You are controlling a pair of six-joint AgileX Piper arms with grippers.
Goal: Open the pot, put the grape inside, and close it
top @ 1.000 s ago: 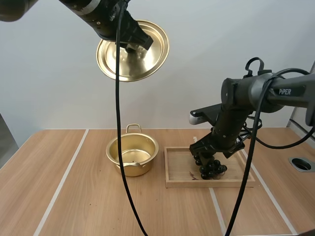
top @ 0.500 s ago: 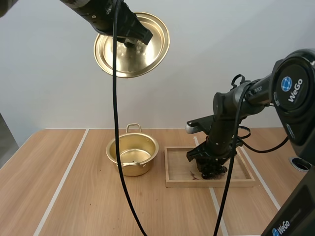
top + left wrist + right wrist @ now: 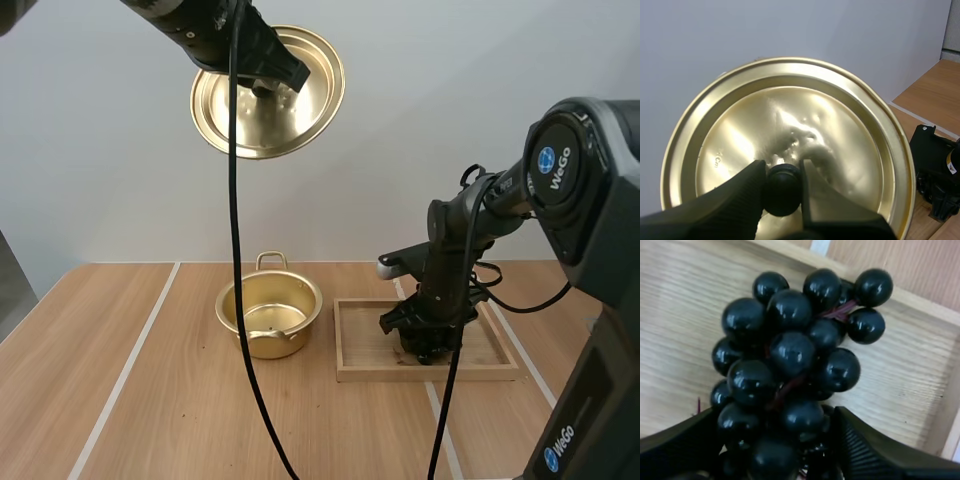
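High above the table, my left gripper [image 3: 265,85] is shut on the black knob [image 3: 782,182] of the gold lid [image 3: 268,92], which hangs tilted. From the left wrist, the fingertips pinch that knob against the lid [image 3: 790,125]. The gold pot [image 3: 268,310] stands open on the table. My right gripper [image 3: 425,343] is down in the wooden tray [image 3: 360,345]. Its fingers are open around the near end of the dark bunch of grapes [image 3: 790,355], which lies on the tray floor [image 3: 680,315]. In the high view the grapes are mostly hidden under the gripper.
The pot sits just left of the tray, with a small gap between them. White lines run across the wooden table [image 3: 150,400]. A round hole [image 3: 612,333] is set into the table at the far right.
My right gripper has come down into the tray over the grapes, which now sit between its fingers. The left arm has kept the lid almost still.
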